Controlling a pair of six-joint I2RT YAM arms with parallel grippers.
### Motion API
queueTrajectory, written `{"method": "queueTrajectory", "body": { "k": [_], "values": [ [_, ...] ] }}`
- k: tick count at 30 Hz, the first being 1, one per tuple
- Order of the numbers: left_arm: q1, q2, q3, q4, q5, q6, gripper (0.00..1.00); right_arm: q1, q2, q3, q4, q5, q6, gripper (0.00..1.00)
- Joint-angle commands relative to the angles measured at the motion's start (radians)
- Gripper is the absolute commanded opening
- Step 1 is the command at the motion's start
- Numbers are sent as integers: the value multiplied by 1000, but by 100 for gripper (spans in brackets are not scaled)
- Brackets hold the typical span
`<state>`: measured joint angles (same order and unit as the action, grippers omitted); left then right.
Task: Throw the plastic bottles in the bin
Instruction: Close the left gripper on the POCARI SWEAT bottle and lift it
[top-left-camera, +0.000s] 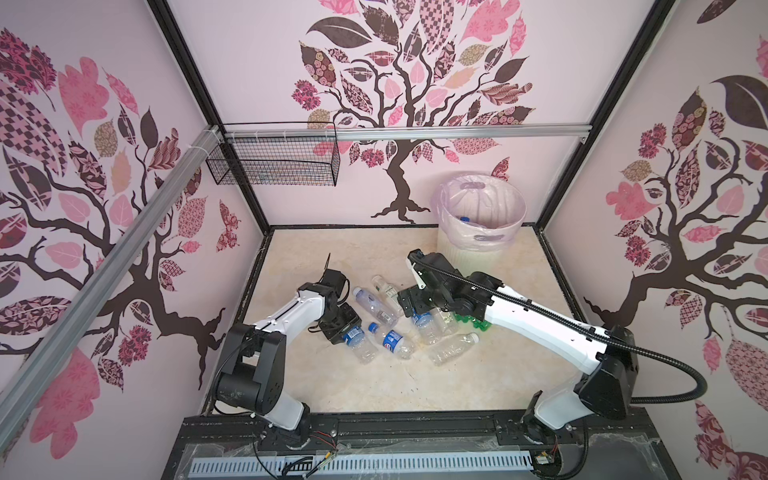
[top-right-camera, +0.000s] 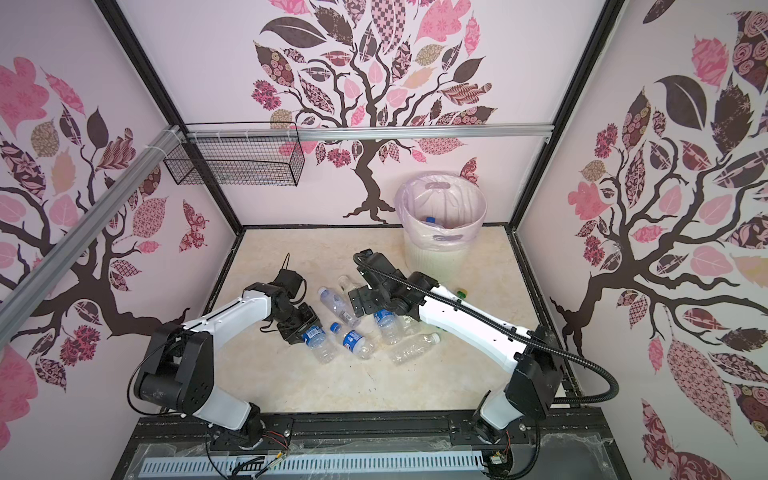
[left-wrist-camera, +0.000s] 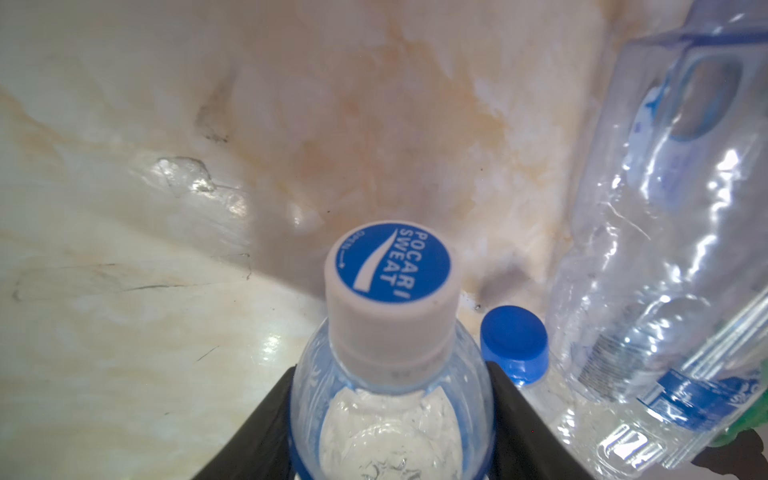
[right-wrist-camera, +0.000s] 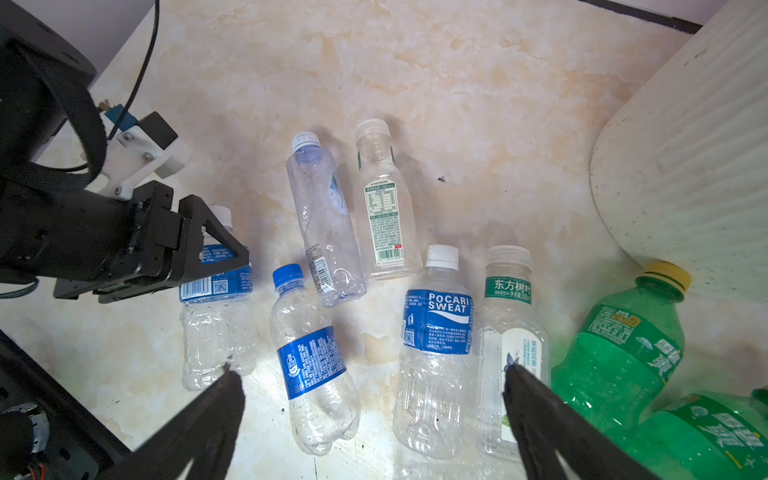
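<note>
Pocari bottle (left-wrist-camera: 388, 316): looks empty; likely light, crushable, slick
hold: shoulder under cap, gentle squeeze
left gripper (left-wrist-camera: 390, 365): clamped on that shoulder
right gripper (right-wrist-camera: 370, 369): wide apart, empty

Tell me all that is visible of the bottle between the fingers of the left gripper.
The bottle is small, of clear thin plastic, seemingly empty, with a blue label and a white cap whose blue top reads POCARI SWEAT. It lies on its side on the marble-look table. The left gripper has its black fingers against both sides of its shoulder. A blue-capped bottle lies beside it.
</note>
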<state>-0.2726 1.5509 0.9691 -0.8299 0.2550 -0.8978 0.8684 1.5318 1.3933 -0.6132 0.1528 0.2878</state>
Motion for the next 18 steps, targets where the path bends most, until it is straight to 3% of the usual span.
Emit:
{"method": "queueTrajectory", "body": {
  "k": [1, 18],
  "values": [
    [4, -34, 72, -50, -25, 41, 58, 3, -45, 2, 10, -27, 3, 99],
    [-18, -87, 250, 1, 69, -86, 56, 3, -32, -7, 74, -274, 10, 99]
  ]
}}
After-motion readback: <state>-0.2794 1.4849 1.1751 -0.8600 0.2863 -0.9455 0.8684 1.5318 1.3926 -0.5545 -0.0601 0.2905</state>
